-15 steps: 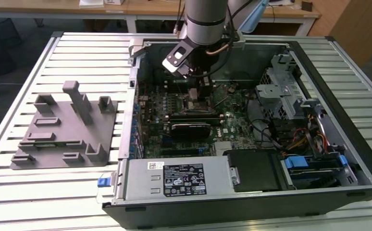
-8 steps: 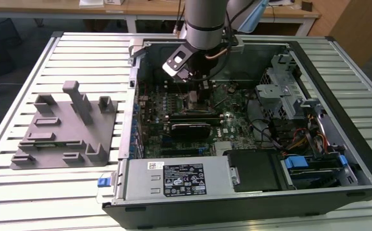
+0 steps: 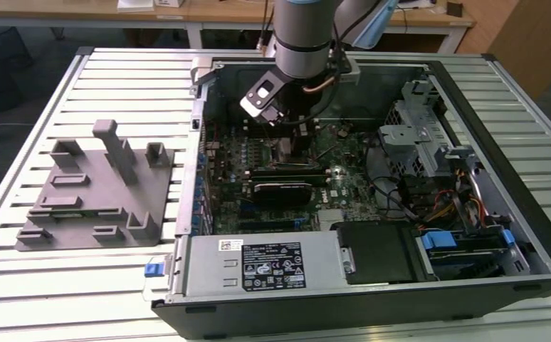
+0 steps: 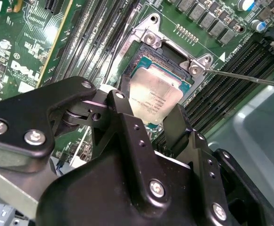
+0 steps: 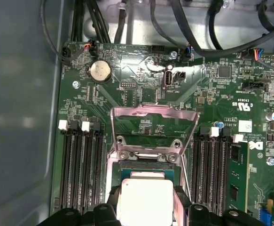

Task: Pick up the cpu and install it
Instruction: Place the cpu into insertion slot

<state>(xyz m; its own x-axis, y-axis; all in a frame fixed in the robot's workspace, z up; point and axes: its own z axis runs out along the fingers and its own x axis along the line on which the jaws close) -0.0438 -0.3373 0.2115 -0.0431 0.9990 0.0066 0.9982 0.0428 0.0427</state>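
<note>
cpu clamped in pincer, over socket.

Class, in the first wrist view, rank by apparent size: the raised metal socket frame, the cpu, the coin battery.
1. raised metal socket frame.
2. cpu, though it sits nearer the camera and is partly cut off, so this is unsure.
3. coin battery, clearly smallest.

Grey tubular arm, black band, matte black jointed gripper, silver screws
</note>
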